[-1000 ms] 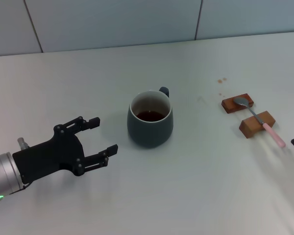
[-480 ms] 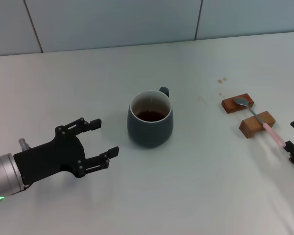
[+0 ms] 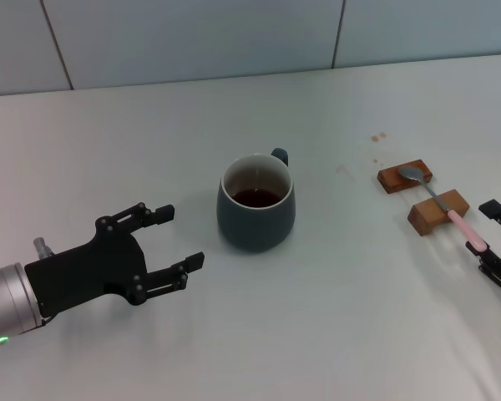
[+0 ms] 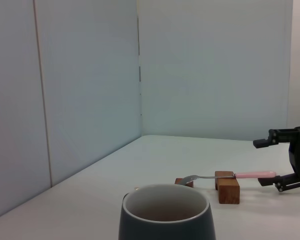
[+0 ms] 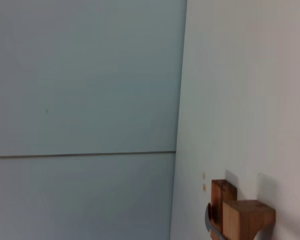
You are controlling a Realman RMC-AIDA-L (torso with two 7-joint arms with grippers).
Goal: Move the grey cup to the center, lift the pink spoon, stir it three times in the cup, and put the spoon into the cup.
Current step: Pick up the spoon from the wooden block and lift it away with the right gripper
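The grey cup (image 3: 255, 203) stands at the table's middle, handle to the far side, dark liquid inside; it also fills the lower part of the left wrist view (image 4: 165, 215). The pink spoon (image 3: 451, 215) lies across two wooden blocks at the right, silver bowl on the far block; it also shows in the left wrist view (image 4: 230, 175). My right gripper (image 3: 487, 236) is open at the right edge, its fingers on either side of the pink handle's end; it also shows in the left wrist view (image 4: 262, 163). My left gripper (image 3: 178, 238) is open and empty, left of the cup.
The two brown wooden blocks (image 3: 405, 176) (image 3: 437, 211) hold the spoon off the table; they also show in the right wrist view (image 5: 245, 215). Small brown stains (image 3: 376, 138) mark the table behind them. A tiled wall (image 3: 234, 33) runs along the far edge.
My right gripper has come in from the right edge and now straddles the end of the spoon's handle. The left gripper has stayed in place left of the cup. Cup and spoon have not moved.
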